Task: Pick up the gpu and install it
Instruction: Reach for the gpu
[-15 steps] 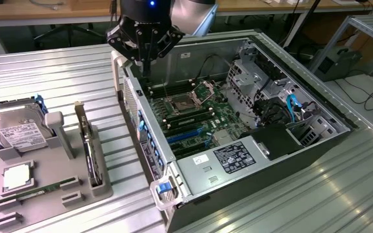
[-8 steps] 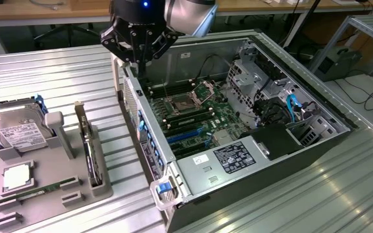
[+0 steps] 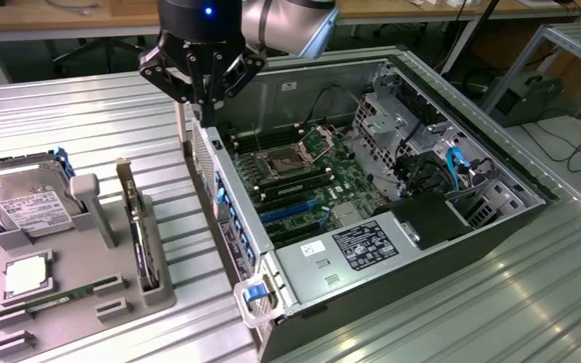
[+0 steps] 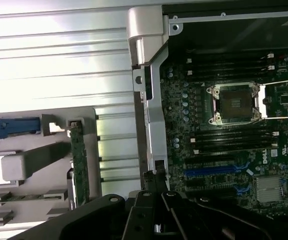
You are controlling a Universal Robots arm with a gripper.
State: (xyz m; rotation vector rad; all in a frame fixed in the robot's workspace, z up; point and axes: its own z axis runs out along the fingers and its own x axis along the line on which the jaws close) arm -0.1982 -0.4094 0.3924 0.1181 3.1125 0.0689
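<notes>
- One gripper (image 3: 200,113) on the arm, and its fingers (image 3: 196,102) are pressed tight together with nothing between them. I read them as clenched on air.
- Edges: the fingertips hang just above the rim of the open computer case (image 3: 232,219), over the long wall that faces the tray. In the wrist view the same silver rim (image 4: 154,125) runs straight out from under the gripper (image 4: 156,195).
- Room on the tray side of the fingers: bare ribbed metal table (image 3: 88,113). Only a narrow strip of it separates the case wall from the grey tray (image 3: 79,302).
- Room on the other side of the fingers: the case interior. The motherboard (image 3: 301,189) lies flat at the bottom, below the tips. The processor socket (image 4: 234,102) sits uncovered on it.
- A cluster of cables and a drive cage (image 3: 392,113) crowd the case wall farthest from the fingers.
- The gpu (image 3: 139,234) stands on its long edge in a slot of the tray, below the fingers and well apart from them, on the tray side. Its pale end is the end nearest the tips. Nothing touches the card except the tray. In the wrist view it shows as a thin green strip (image 4: 79,165).
- Beyond the gpu, farther from the fingers, the hard drive (image 3: 23,204) stands upright in its cradle. A memory stick (image 3: 58,296) stands on its long edge, and a square chip (image 3: 26,274) lies flat.
</notes>
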